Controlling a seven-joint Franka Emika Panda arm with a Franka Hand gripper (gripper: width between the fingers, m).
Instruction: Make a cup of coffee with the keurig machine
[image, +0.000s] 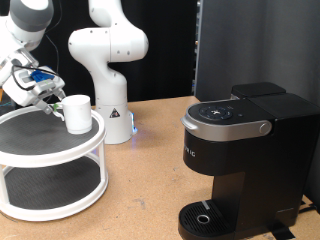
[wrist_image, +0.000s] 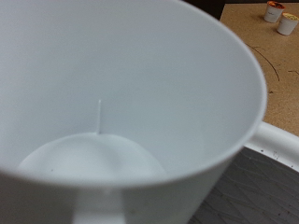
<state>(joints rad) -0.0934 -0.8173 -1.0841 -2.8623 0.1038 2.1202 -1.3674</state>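
Left of the keurig machine (image: 240, 160), treat the rigid, slick, breakable cup (image: 77, 112) carefully; grip its wall; tool (image: 48, 98) is fully open.

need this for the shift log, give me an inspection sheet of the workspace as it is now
surface: brown wooden table carrying a white two-tier round stand.
job's things: cup upright on the stand's top tier; keurig machine at the exterior view's right, lid closed, drip base bare.
clutter: two small coffee pods on the table.
grippers: gripper right beside the cup; fully open.
cables: black ones on my wrist near the gripper.
surroundings: second white robot arm behind, black backdrop.
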